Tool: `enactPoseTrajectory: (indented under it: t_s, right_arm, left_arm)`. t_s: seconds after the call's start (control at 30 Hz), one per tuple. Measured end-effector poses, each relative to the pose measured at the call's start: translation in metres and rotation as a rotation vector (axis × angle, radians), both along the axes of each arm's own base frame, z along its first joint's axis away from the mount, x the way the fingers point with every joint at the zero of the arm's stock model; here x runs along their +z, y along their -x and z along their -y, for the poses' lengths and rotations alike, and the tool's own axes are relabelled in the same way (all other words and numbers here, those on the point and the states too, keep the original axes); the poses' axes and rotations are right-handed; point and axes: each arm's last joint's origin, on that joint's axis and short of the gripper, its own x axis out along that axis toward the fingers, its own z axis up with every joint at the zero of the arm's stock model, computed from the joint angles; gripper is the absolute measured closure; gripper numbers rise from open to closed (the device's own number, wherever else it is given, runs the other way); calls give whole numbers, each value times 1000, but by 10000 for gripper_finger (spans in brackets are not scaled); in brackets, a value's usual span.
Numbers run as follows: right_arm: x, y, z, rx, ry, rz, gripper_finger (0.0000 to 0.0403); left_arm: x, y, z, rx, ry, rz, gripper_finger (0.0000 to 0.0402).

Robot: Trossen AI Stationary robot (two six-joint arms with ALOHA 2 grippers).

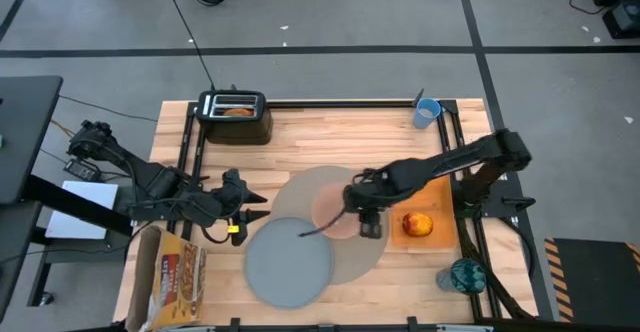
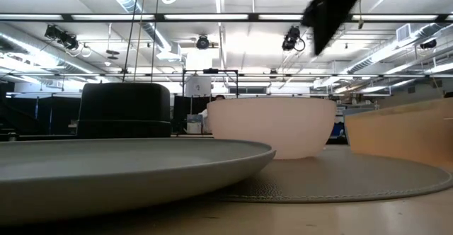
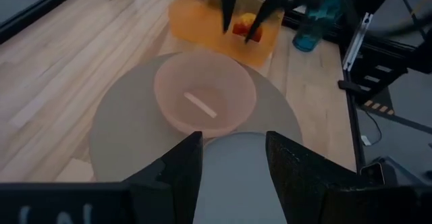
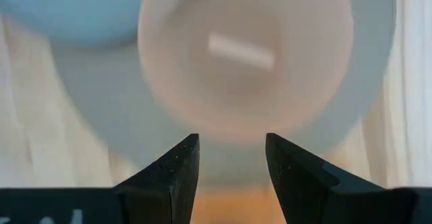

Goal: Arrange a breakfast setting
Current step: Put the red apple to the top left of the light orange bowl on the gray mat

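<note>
The right gripper (image 1: 370, 224) hangs just above the small pink bowl (image 1: 333, 209), its jaws parted with nothing between them. The left gripper (image 1: 252, 206) waits toward the table's left edge, jaws likewise apart and empty, pointed at the setting.

Done so far, by my reading: the large round tan woven placemat (image 1: 370, 257) lies mid-table toward the front edge, the bowl rests on it, and the flat round grey plate (image 1: 288, 262) overlaps its front-left rim. A thin dark cable hangs from the right arm over plate and bowl.

Still left: the red apple (image 1: 419, 224) in an orange bin near the right edge, the light-blue cup (image 1: 427, 111) at the back-right corner, the bagel (image 1: 237, 112) in the black toaster (image 1: 235, 115) at the back edge, and the yellow cereal box (image 1: 172, 280) at the front-left corner, its print unreadable
</note>
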Motion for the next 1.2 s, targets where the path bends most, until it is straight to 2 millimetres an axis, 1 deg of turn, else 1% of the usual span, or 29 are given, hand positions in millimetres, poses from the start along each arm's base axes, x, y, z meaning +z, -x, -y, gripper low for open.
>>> enactPoseTrajectory:
  t_s: [0.1, 0.17, 0.23, 0.37, 0.5, 0.63, 0.83, 1.0, 1.2]
  right_arm:
    - [11, 27, -8, 30, 29, -92, 226]
    - [10, 40, -12, 29, 52, -127, 230]
    - [4, 50, -16, 19, 39, -143, 236]
    - [-21, 65, -17, -19, 14, -174, 247]
    - [-53, 73, -11, -31, -18, -215, 251]
    - [-76, 79, -5, -65, -68, -255, 252]
    - [-93, 80, -4, -16, -49, -212, 254]
    - [-106, 84, -2, -9, -50, -198, 264]
    - [-110, 85, -2, -12, -50, -194, 289]
  left_arm:
    - [0, 1, 1, -8, 1, 0, 230]
    - [0, 1, 1, -8, 1, -1, 230]
    - [0, 1, 1, -8, 0, -1, 230]
    - [0, 0, 1, -9, -7, -1, 230]
    - [0, 0, 0, 4, -19, 4, 230]
    - [0, 0, 0, 6, -20, 4, 230]
    - [0, 0, 0, 6, -19, 4, 230]
    - [0, 0, 0, 11, -10, 6, 230]
    - [0, 0, 0, 12, -10, 6, 230]
